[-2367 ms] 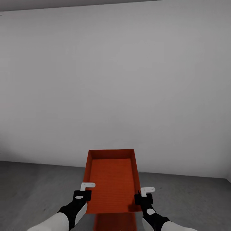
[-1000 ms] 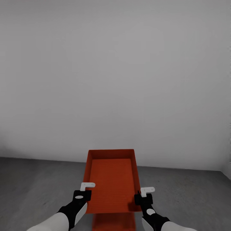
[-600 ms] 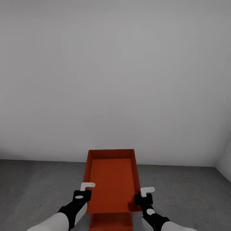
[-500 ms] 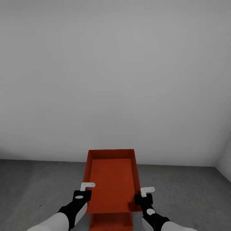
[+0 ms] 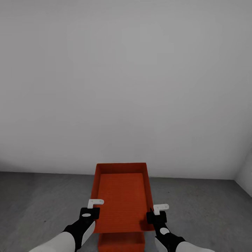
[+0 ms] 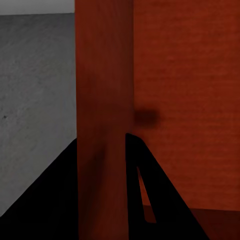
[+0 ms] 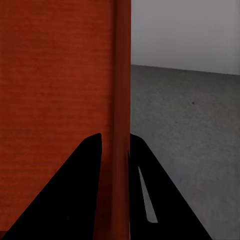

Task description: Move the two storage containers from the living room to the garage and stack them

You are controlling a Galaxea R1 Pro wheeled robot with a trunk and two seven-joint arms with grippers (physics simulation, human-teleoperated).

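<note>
I hold one orange-red storage container (image 5: 121, 196) level in front of me, its open top facing up. My left gripper (image 5: 93, 210) is shut on its left wall and my right gripper (image 5: 154, 212) is shut on its right wall. In the left wrist view that wall (image 6: 102, 90) stands between the black fingers (image 6: 155, 200). In the right wrist view the other wall (image 7: 120, 75) is pinched the same way. Below the held box, the other storage container (image 5: 120, 242) peeks out on the dark grey garage floor (image 5: 42, 203), mostly hidden.
A plain grey-white wall (image 5: 126, 87) rises straight ahead, meeting the concrete just beyond the box. A second wall (image 5: 245, 175) forms a corner at the far right. Open concrete lies to the left and right of the boxes.
The whole view has swung a little, bringing the right wall corner into sight. The lower container now sits slightly further left under the held one. Both grips are unchanged.
</note>
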